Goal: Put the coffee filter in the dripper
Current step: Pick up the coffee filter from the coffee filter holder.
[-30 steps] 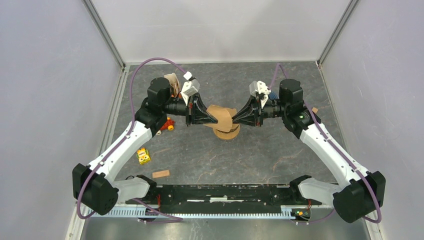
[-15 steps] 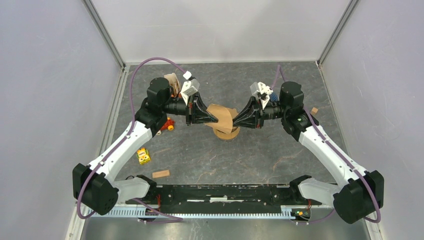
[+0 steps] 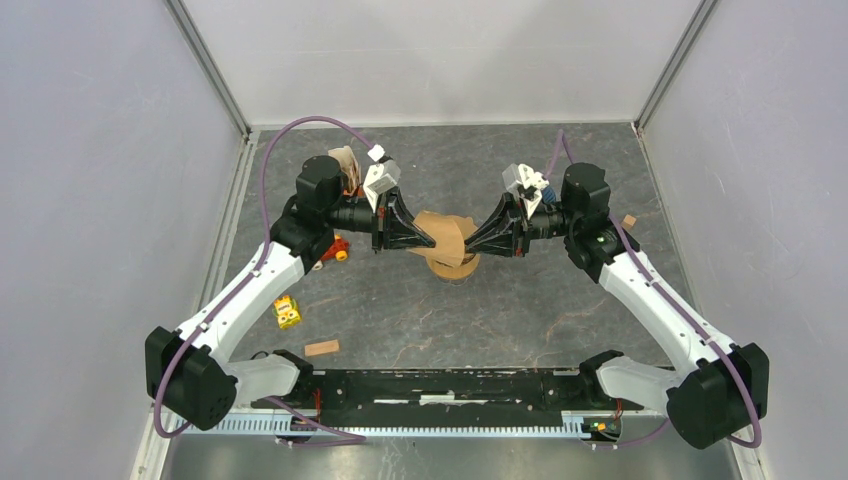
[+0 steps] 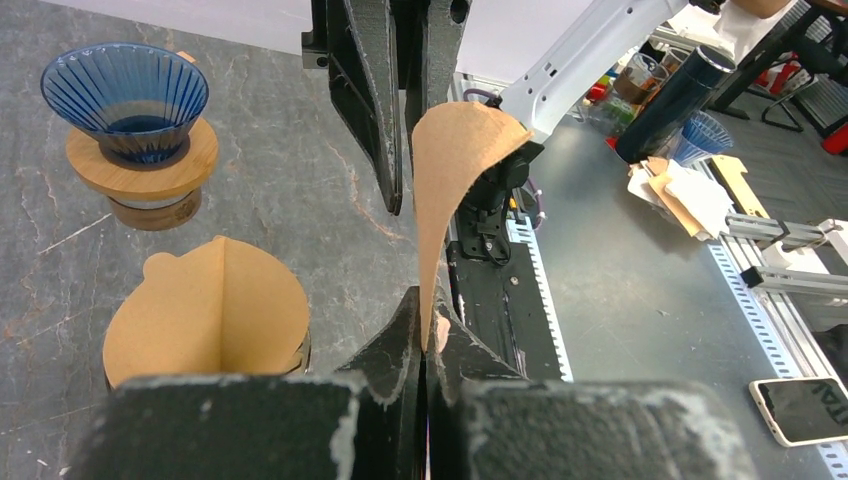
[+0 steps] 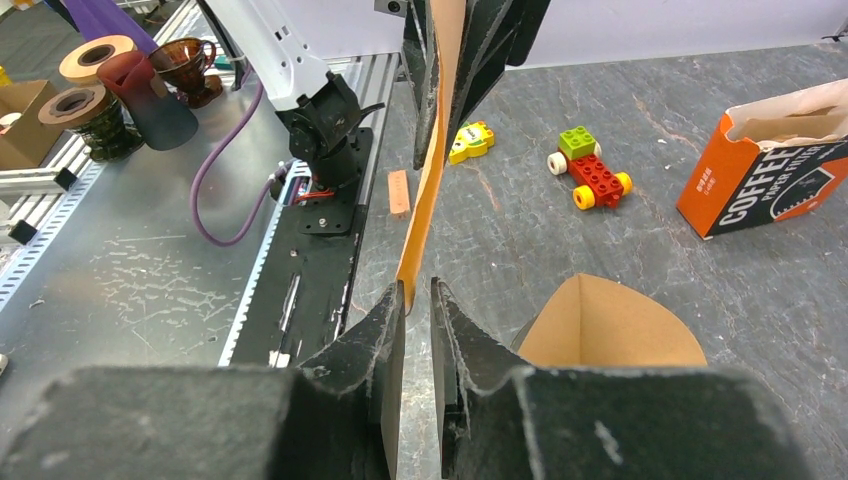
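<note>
Brown paper coffee filter (image 4: 455,170) up in the air over the middle of the counter (image 3: 400,310), stretched edge-on between both hands. One rim pinched by left hand (image 4: 425,330), fingers pressed fully together on the paper. Opposite rim reaching in between fingers of right hand (image 5: 418,295), set a narrow gap apart; cannot tell whether actually gripping. Just below, stack of spare filters (image 5: 610,325) in a holder. Blue glass dripper (image 4: 125,100) on a wooden stand beyond the stack, apart from the held filter. On left arm's side: orange filter box (image 5: 765,170), red brick car (image 5: 590,170), yellow toy (image 5: 470,142), wooden block (image 5: 398,192).
</note>
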`<action>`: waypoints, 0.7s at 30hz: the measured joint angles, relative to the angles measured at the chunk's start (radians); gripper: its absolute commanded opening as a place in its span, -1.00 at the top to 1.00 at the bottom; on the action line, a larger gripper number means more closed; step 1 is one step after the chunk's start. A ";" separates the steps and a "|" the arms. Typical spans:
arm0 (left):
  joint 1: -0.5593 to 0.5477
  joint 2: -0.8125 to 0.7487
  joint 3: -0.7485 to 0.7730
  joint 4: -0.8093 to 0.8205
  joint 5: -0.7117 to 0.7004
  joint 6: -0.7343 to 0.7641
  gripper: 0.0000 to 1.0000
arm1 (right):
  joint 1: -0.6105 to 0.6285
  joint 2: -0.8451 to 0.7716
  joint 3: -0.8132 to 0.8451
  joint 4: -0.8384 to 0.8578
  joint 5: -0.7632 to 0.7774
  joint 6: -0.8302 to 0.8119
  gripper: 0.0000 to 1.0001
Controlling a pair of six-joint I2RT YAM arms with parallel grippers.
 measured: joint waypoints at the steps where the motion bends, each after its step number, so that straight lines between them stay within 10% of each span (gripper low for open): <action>1: 0.000 0.000 0.000 -0.003 0.000 0.000 0.95 | 0.000 0.000 0.000 0.000 0.001 0.000 0.60; 21: 0.000 0.000 0.000 -0.002 0.000 0.000 0.95 | 0.000 0.000 0.000 0.024 -0.005 0.012 0.71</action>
